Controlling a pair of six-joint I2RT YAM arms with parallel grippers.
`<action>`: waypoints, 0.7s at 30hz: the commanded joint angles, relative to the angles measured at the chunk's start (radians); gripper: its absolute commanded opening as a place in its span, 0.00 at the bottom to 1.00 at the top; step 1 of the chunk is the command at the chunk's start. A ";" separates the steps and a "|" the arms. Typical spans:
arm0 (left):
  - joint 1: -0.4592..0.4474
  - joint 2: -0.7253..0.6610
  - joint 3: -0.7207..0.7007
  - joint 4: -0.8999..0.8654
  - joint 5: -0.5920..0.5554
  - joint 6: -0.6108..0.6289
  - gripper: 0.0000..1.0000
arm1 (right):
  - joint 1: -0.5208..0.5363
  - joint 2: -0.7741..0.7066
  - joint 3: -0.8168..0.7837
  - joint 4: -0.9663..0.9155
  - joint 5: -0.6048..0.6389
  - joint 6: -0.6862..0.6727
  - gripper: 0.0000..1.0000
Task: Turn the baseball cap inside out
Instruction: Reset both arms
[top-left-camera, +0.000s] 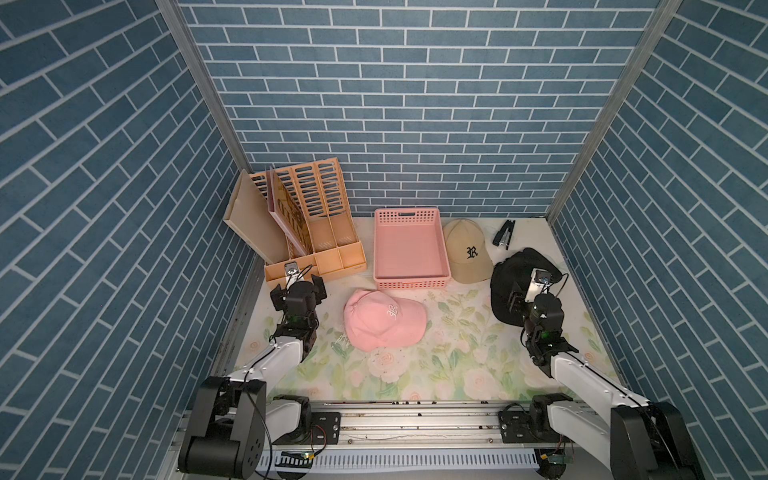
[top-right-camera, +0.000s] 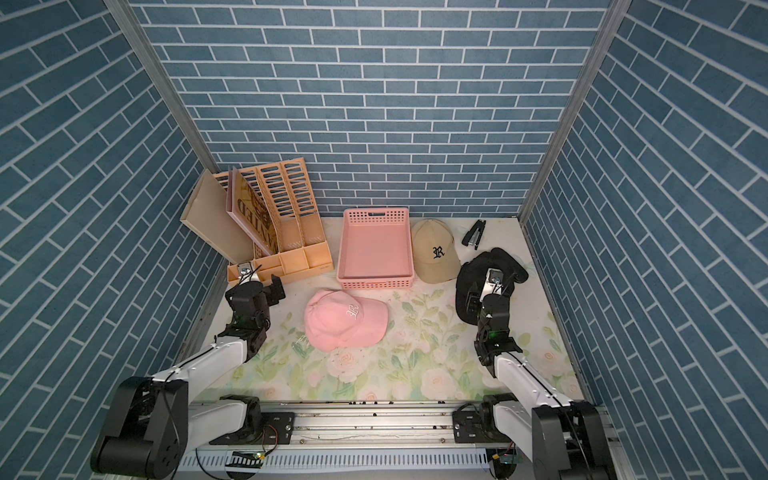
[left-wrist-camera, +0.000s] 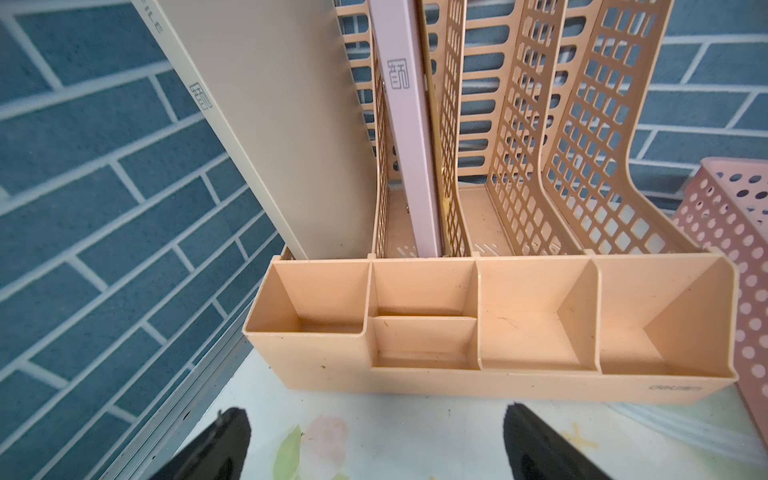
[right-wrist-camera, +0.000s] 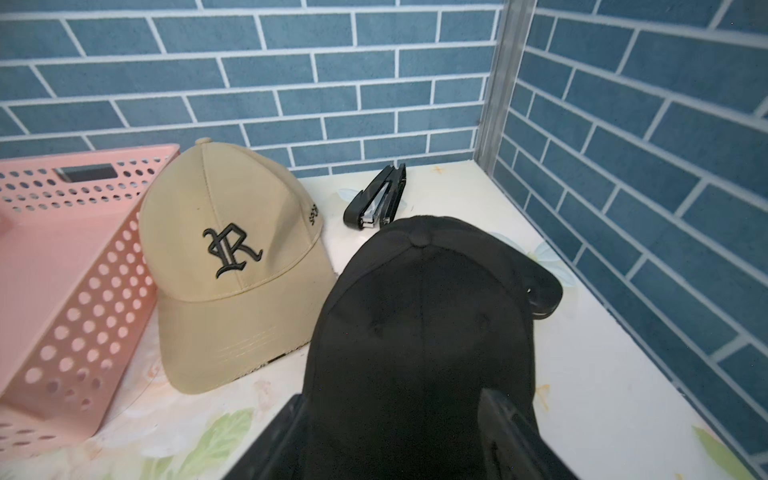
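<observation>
While your right claw (right-wrist-camera: 390, 399) sits low over the black cap (right-wrist-camera: 415, 324), its jaws stand partly apart and the cap's dark cloth fills the gap between them. Whether they are pinching the cloth cannot be told. That cap rests crown up on the floral table (top-left-camera: 436, 365), near the right wall. Just beside it lies a tan cap (right-wrist-camera: 232, 257) bearing a black letter R. Behind both caps, close to the back wall, is a black stapler (right-wrist-camera: 380, 199). A pink tray (top-left-camera: 411, 214) stands next to the tan cap. Your left claw (left-wrist-camera: 376, 415) is spread fully wide and holds nothing. It faces an orange file organiser (left-wrist-camera: 498, 324) with two folders standing in it. A pink cap (top-left-camera: 384, 318) lies on the table between the two arms, apart from both claws.
</observation>
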 joint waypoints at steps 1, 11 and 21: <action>0.010 0.024 -0.012 0.082 0.022 0.031 1.00 | -0.015 0.098 -0.037 0.235 0.005 -0.064 0.67; 0.026 0.055 -0.096 0.289 0.110 0.098 1.00 | -0.030 0.319 -0.077 0.593 -0.068 -0.186 0.66; 0.048 0.247 -0.156 0.643 0.276 0.107 1.00 | -0.032 0.456 -0.134 0.807 -0.117 -0.207 0.67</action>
